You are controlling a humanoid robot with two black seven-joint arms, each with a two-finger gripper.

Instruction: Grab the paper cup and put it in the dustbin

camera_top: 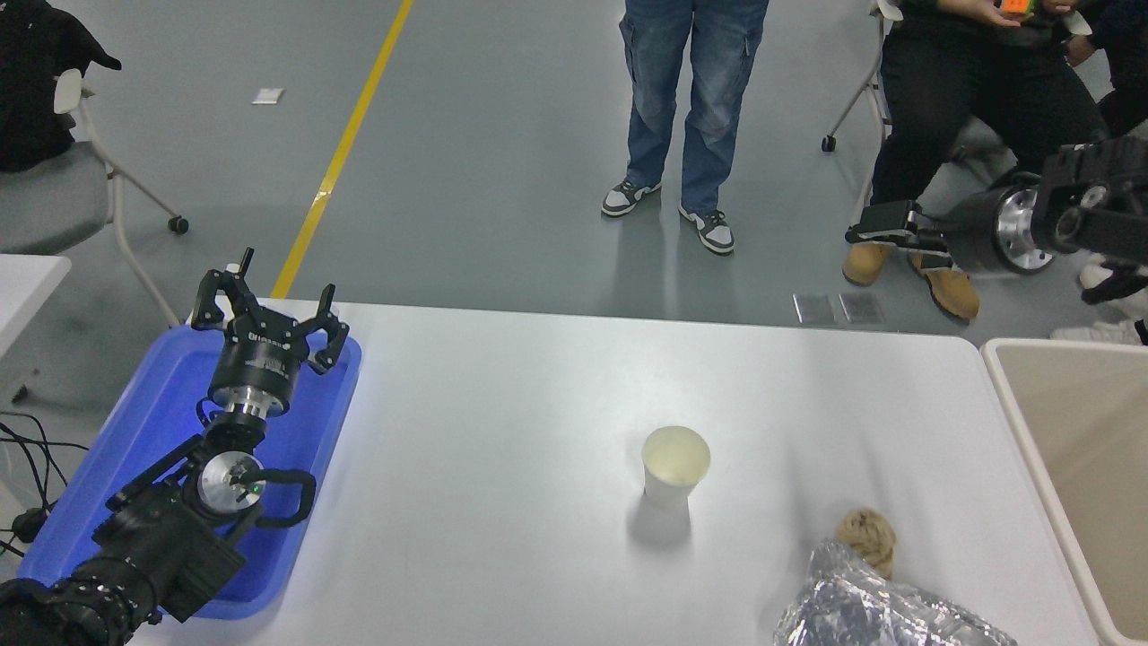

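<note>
Now, with the paper cup (675,467) upright mid-table, well left of the dustbin (1018,405), I need my right gripper (879,235), fingers seemingly nearly closed, lowered and opened around the cup, gripping gently, while the left gripper (266,316) rests spread.

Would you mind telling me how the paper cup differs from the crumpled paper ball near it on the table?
The paper cup is white and smooth with a cream inside; the crumpled paper ball is tan and wrinkled. The paper cup stands upright, open end up, alone near the table's middle; the crumpled paper ball lies against a silver foil wrapper at the near edge. The cup looks somewhat larger. Both rest on the table, untouched by either gripper.
</note>
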